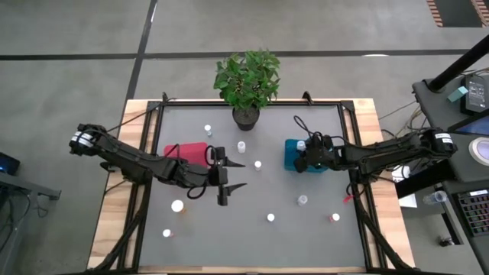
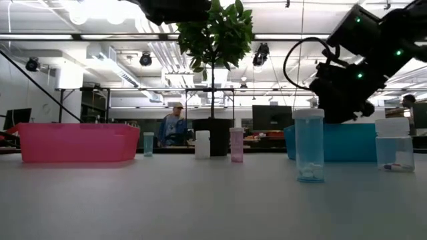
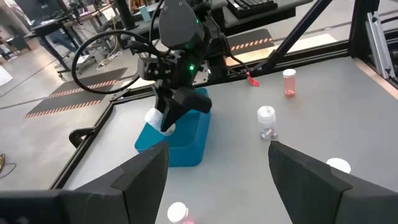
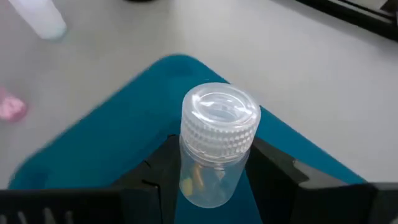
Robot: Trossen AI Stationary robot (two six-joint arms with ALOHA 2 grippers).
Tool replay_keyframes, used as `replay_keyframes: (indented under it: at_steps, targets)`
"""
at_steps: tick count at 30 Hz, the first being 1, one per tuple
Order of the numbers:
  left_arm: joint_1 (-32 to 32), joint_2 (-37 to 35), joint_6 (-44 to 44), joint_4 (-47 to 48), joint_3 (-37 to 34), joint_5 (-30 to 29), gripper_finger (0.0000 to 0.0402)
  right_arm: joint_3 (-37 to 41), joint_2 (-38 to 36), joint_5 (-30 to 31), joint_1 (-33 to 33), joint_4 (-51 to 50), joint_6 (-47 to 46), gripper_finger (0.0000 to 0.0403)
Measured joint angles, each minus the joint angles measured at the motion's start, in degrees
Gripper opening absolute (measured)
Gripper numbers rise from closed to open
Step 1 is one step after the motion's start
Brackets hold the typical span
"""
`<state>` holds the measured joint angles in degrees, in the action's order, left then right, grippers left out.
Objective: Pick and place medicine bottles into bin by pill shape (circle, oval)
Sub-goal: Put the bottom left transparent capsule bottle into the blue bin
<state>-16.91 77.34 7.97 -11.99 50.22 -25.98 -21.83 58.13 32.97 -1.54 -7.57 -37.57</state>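
Clear rigid plastic, a light medicine bottle (image 4: 217, 152) with ribbed white cap is pinched at its body by the right gripper (image 1: 304, 162) above the teal bin (image 1: 293, 150) at three o'clock, while the left gripper (image 1: 229, 177) is held spread and empty.

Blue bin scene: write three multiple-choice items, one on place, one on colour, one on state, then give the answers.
1. The right gripper is
A. over the blue bin
B. over the red bin
C. beside the plant

2. The held bottle has a cap that is
A. green
B. black
C. white

3. The left gripper is
A. shut on a bottle
B. open and empty
C. inside a bin

Answers: 1 A, it hangs above the blue bin; 2 C, the ribbed cap is white; 3 B, its fingers are spread with nothing between.
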Motion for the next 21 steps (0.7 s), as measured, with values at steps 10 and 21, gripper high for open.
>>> replay_keyframes:
  at_steps: [10,21]
  targets:
    - [0.02,0.00,0.00,0.00,-0.02,0.00,0.0255,3.35,3.51,1.33,0.00,9.82,0.02,0.0148]
    - [0.02,0.00,0.00,0.02,-0.02,0.00,0.0255,0.85,9.85,1.60,0.00,9.79,0.04,0.0148]
